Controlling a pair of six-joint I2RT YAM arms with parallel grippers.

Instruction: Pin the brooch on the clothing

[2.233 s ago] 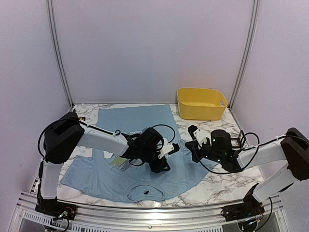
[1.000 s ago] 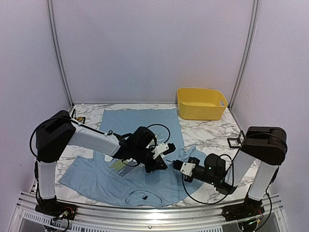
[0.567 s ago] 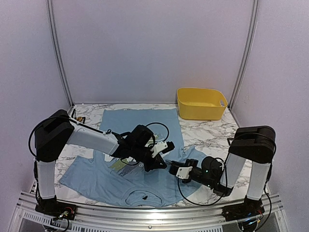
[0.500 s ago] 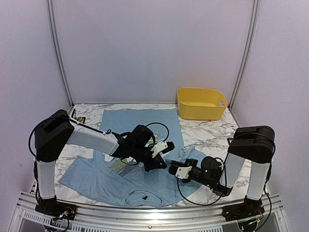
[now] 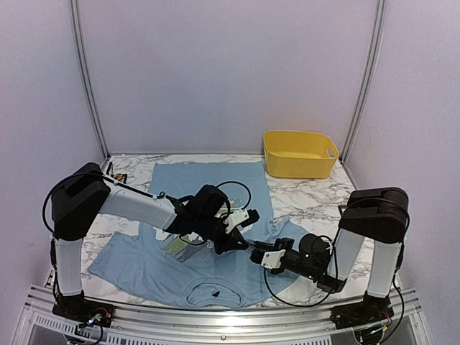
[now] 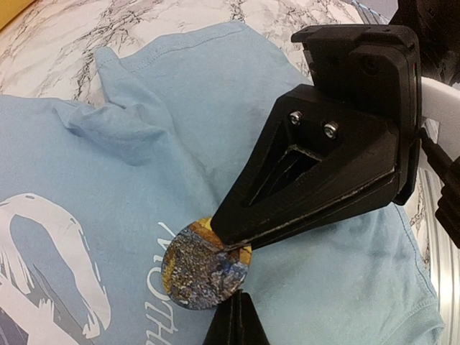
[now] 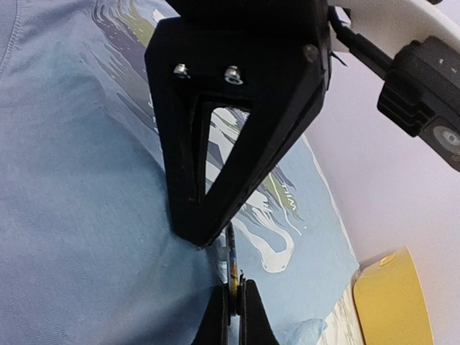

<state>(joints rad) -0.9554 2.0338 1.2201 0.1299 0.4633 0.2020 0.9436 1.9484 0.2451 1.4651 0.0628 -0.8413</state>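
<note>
Brooch is pinched by its rim in the right gripper, whose fingers are pressed together on it. The left gripper, also closed tight, touches its lower edge, possibly on the pin, which is hidden. It is at the chest print of the T-shirt, midway along the near edge of the table; piercing and clasping look not yet done.

One light blue T-shirt, one round brooch, one yellow tub, one marble table. Two arms: left arm, right arm. Two grippers: left gripper, right gripper.
</note>
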